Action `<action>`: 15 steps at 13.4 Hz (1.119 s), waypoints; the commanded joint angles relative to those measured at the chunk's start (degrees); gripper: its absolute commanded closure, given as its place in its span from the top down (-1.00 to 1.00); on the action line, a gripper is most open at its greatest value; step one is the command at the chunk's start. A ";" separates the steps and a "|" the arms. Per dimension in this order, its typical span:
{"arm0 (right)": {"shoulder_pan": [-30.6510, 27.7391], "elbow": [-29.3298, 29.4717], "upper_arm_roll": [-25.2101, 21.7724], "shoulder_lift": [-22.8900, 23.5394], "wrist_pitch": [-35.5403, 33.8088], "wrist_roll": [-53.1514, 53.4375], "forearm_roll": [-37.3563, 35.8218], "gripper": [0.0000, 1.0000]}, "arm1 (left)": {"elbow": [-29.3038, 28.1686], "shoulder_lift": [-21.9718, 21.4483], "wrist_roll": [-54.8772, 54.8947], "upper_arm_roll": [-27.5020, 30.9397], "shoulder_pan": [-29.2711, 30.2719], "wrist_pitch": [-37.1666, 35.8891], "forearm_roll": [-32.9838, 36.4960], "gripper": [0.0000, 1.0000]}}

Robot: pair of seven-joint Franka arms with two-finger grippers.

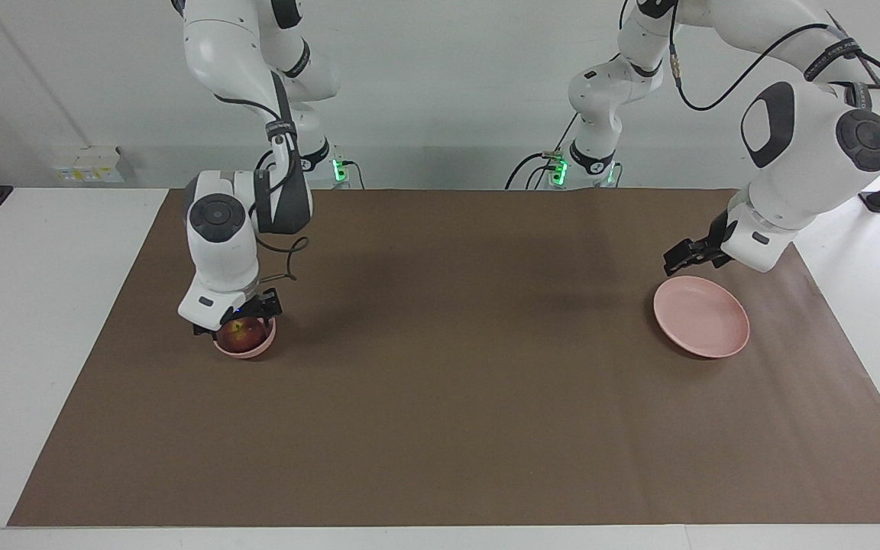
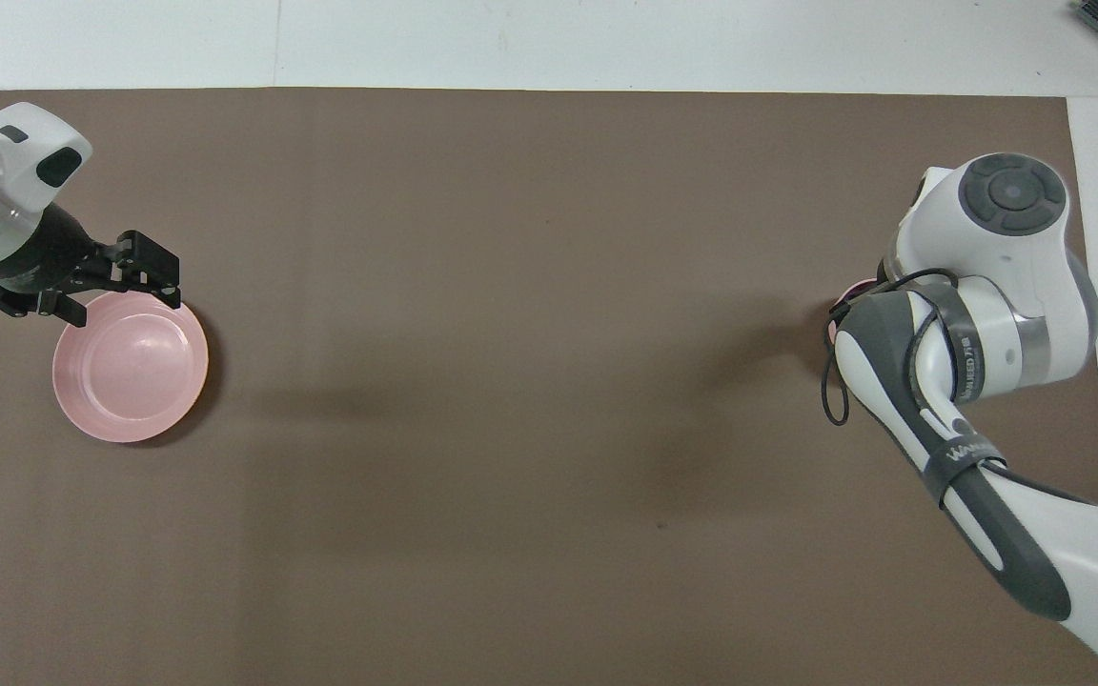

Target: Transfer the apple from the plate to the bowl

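Observation:
The dark red apple (image 1: 245, 332) lies in the small pink bowl (image 1: 246, 351) toward the right arm's end of the table. My right gripper (image 1: 240, 321) hangs just over the bowl, open, with its fingers spread to either side of the apple and not gripping it. In the overhead view the right arm covers the bowl, the apple and that gripper. The flat pink plate (image 1: 703, 321) (image 2: 130, 367) lies bare toward the left arm's end. My left gripper (image 1: 684, 263) (image 2: 125, 305) is open, holds nothing, and hovers over the plate's edge.
A brown mat (image 1: 448, 382) covers most of the white table (image 1: 20, 344). Only the bowl and the plate rest on it. The right arm's forearm (image 2: 940, 381) hangs over its end of the mat.

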 commanded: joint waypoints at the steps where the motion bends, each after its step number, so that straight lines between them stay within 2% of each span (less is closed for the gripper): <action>1: -0.50 -0.58 0.46 -4.24 -1.56 2.85 4.26 1.00 | 0.07 -2.55 7.92 10.84 -8.33 0.66 0.06 1.00; 4: -0.76 2.31 -0.33 -8.11 -7.26 5.40 9.19 1.00 | 0.07 -4.84 12.68 21.04 -17.20 0.66 -1.17 1.00; 6: -1.99 3.90 -0.33 -12.58 -12.27 5.85 10.95 1.00 | 0.07 -6.60 13.04 27.20 -24.06 0.66 -1.17 1.00; 9: -2.52 7.14 -0.77 -18.04 -21.05 7.52 11.31 1.00 | 0.16 -10.63 13.57 27.23 -24.18 -0.57 -1.26 1.00; 11: -3.74 11.00 -1.04 -18.93 -27.38 8.30 12.45 1.00 | 0.42 -12.31 18.65 27.58 -23.74 -3.19 -1.52 1.00; 13: -4.98 15.48 -1.12 -19.02 -33.36 8.75 12.54 1.00 | 2.96 -12.23 18.41 26.53 -21.38 -5.14 -1.78 1.00; 15: -5.68 16.91 -1.30 -20.16 -35.93 9.71 12.54 1.00 | 2.97 -12.32 17.10 25.21 -18.75 -4.97 -3.45 1.00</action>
